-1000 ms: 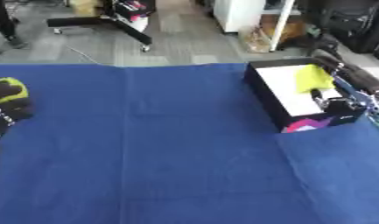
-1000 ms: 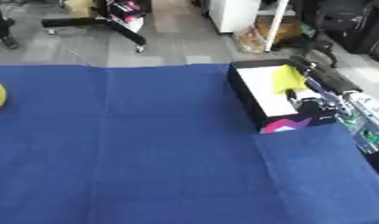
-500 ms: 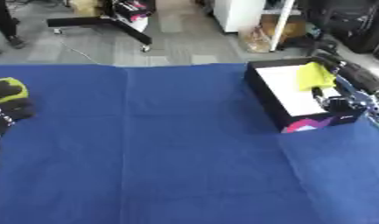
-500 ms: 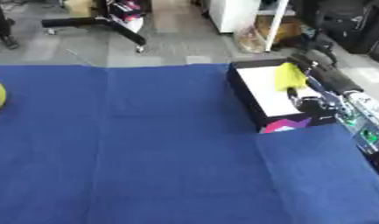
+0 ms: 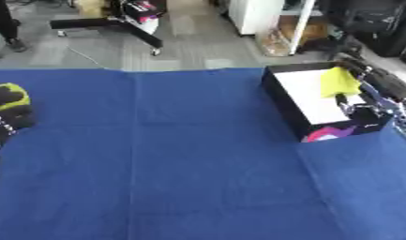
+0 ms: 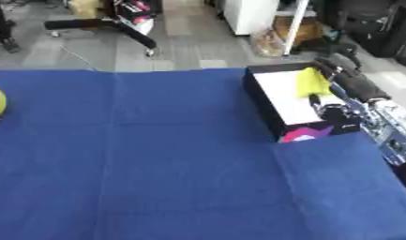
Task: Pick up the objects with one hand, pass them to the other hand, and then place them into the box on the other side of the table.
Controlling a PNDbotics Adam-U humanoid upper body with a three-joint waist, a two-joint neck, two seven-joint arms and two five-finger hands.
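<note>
Right hand [image 6: 341, 110] is hovering over the box [image 5: 281, 96] at 3 o'clock, a yellow piece [image 5: 340, 82] hanging just above the white floor; fingers are blurred, so I cannot tell whether they are pinching it or letting go. A pink graphic [image 5: 325, 134] is printed on the box's near wall. Left hand [image 5: 7, 117] at 9 o'clock is curling around a yellow-green ball [image 5: 15, 93]. Judgement: one placement is finishing; the ball is not yet passed across or boxed.

Matt blue cloth [image 5: 198, 178], creased; black box [image 5: 281, 96]
</note>
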